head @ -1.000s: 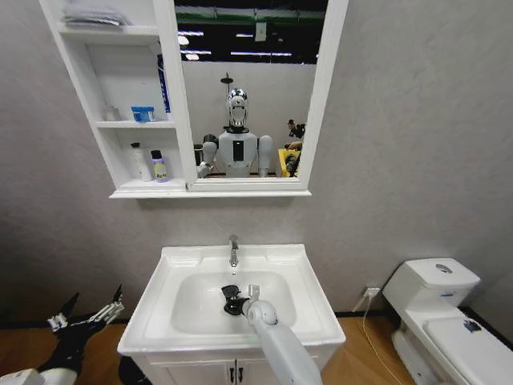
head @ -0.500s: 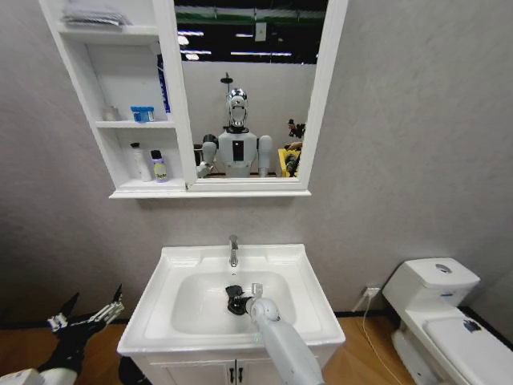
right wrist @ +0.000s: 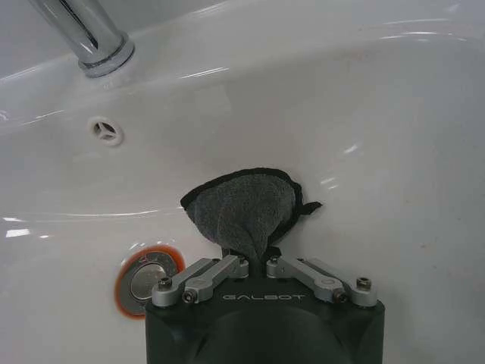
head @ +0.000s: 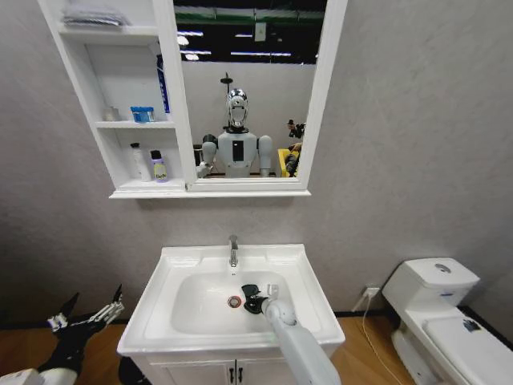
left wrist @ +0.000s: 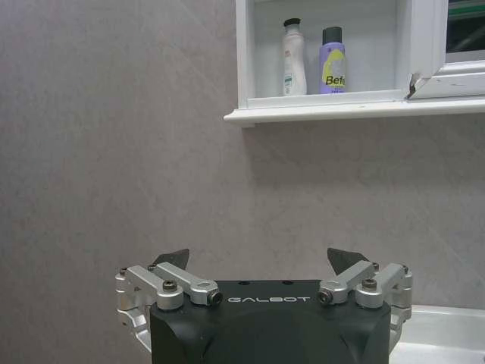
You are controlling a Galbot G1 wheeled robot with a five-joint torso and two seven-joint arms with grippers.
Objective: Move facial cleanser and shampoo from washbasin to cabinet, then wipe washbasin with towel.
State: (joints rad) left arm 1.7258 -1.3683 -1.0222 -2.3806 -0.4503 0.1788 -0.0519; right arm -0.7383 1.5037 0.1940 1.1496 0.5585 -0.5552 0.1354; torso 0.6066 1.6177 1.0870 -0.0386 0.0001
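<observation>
Our right end effector sat down in the bowl of the washbasin in the head view, pinching the towel. A second earlier it had been over the drain, hiding it; half a second earlier it had begun sliding toward the robot's right; now the red-ringed drain lay uncovered just to the left of the end effector. We took that as a wiping stroke carried across the bowl floor. Up on the cabinet, two bottles stood on the lowest shelf, and the rim of the surface carried no bottles, so we judged the moving part of the task done and the wiping under way. Our left end effector was parked low at the left side of the washbasin, unchanged across the three moments.

From the left wrist view, the left end effector was spread wide and held nothing. Above it we saw the white bottle and the purple bottle side by side on the cabinet's bottom shelf.

From the right wrist view, the right end effector was pressed together on a gathered corner of the towel, whose bunched body lay against the porcelain just ahead of the fingertips. The drain sat close beside the end effector, and the chrome tap stood farther ahead.
</observation>
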